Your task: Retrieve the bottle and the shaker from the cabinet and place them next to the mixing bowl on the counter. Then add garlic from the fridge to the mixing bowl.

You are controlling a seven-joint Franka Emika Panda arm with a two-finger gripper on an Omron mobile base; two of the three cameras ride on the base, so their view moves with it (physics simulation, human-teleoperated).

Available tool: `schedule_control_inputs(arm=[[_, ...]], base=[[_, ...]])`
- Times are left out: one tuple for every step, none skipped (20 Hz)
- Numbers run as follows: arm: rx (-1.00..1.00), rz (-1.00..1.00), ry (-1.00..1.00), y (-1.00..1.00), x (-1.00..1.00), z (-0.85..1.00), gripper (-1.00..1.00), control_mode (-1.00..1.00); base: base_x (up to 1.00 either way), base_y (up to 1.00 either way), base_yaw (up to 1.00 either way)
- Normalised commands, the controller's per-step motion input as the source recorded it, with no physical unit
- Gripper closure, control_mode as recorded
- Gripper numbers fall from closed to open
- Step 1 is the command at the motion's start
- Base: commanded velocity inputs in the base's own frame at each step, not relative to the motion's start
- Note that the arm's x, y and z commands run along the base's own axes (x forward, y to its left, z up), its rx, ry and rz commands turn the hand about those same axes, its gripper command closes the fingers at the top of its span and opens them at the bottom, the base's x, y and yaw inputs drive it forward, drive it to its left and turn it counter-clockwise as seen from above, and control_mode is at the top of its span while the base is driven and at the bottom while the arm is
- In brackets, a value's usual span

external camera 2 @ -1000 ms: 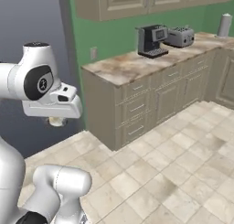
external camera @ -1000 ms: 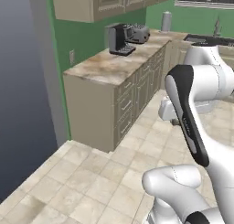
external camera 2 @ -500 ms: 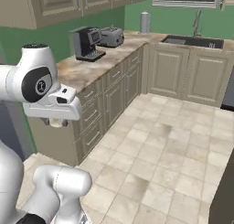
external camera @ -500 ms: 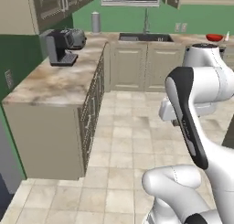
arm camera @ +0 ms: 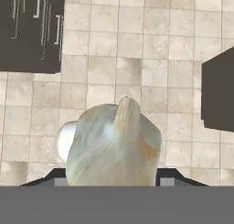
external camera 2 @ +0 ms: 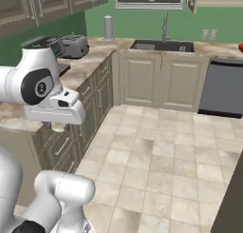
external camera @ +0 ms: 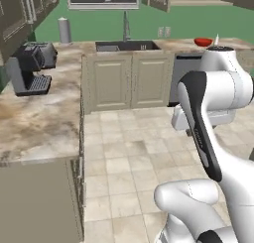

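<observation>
In my claw (arm camera: 114,182), closed on it, sits the garlic (arm camera: 113,145), above the floor. The red bowl (external camera: 203,41) on the far counter (external camera: 168,44) awaits; only dropping it in remains, I judge.

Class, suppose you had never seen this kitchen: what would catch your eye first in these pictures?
First, the garlic, a big whitish bulb clamped in the gripper above the tiled floor in the hand view. Next, the red mixing bowl on the far counter right of the sink.

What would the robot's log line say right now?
gripper: shut on garlic | below: tiled floor | mixing bowl: on counter, far side
</observation>
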Motion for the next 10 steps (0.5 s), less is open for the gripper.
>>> schedule_control_inputs(arm=[[0.0,0.0,0.0,0.0,0.0,0.0,1.0,1.0],[0.0,0.0,0.0,0.0,0.0,0.0,1.0,1.0],[0.0,0.0,0.0,0.0,0.0,0.0,1.0,1.0],[0.0,0.0,0.0,0.0,0.0,0.0,1.0,1.0],[0.0,0.0,0.0,0.0,0.0,0.0,1.0,1.0],[0.0,0.0,0.0,0.0,0.0,0.0,1.0,1.0],[0.0,0.0,0.0,0.0,0.0,0.0,1.0,1.0],[0.0,0.0,0.0,0.0,0.0,0.0,1.0,1.0],[0.0,0.0,0.0,0.0,0.0,0.0,1.0,1.0],[0.0,0.0,0.0,0.0,0.0,0.0,1.0,1.0]], base=[[1.0,0.0,-0.35],[1.0,0.0,-0.35],[1.0,0.0,-0.33],[1.0,0.0,-0.32],[1.0,0.0,-0.31],[1.0,0.0,-0.29],[1.0,0.0,-0.28],[1.0,0.0,-0.27],[1.0,0.04,-0.26],[1.0,0.06,-0.25]])
